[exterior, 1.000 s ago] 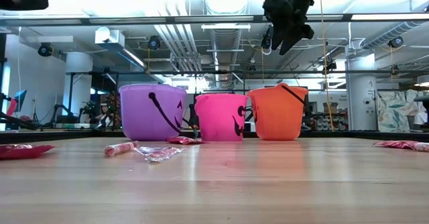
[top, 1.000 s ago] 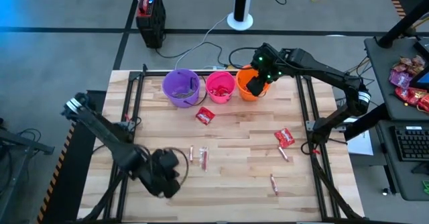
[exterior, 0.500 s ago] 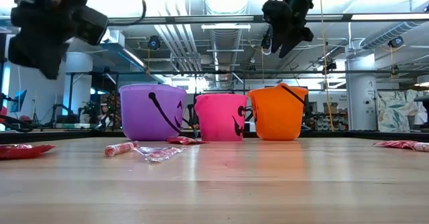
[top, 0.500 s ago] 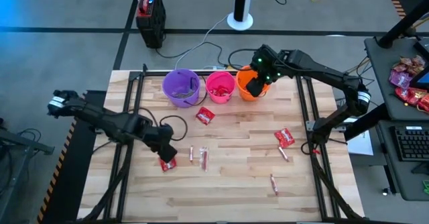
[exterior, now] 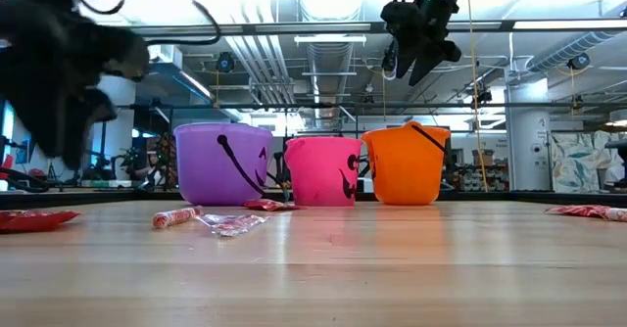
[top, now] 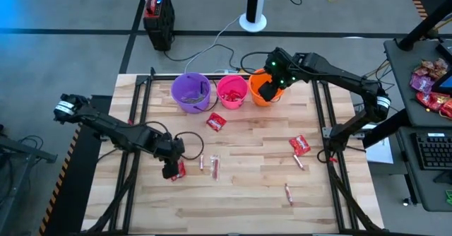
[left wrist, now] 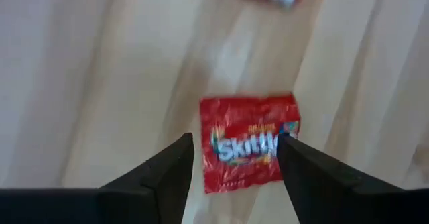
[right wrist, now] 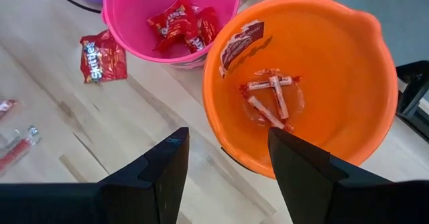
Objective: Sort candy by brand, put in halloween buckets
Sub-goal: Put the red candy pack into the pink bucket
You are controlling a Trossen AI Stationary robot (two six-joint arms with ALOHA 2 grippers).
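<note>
Three buckets stood in a row at the table's (top: 240, 193) far edge: purple bucket (top: 190, 92), pink bucket (top: 232, 91) touching beside it, orange bucket (top: 263, 95) on the pink one's other side. Took the pink bucket as landmark for all places. Held red packets (right wrist: 175, 24) inside the pink bucket; held several pink-white sticks (right wrist: 269, 96) at the bottom of the orange one. Lay just in front of the pink bucket: one red Skittles packet (top: 215, 121). Lay well forward of it, toward the purple side: a second Skittles packet (left wrist: 249, 143), flat on the wood. Hovered low over that packet: left gripper (top: 172, 164), fingers (left wrist: 154, 177) spread wide, one on each side of the packet, not yet touching it. Lay just beside that packet, on the side nearer the pink bucket's line: two thin sticks (top: 214, 165), apart from each other. Lay well forward and past the orange side: a third red packet (top: 299, 145), a stick (top: 299, 162) just in front of it, another stick (top: 288, 192) farther forward still. Hung above the orange bucket, on the side away from the pink one: right gripper (top: 272, 80), fingers (right wrist: 157, 170) spread apart, nothing between them.
</note>
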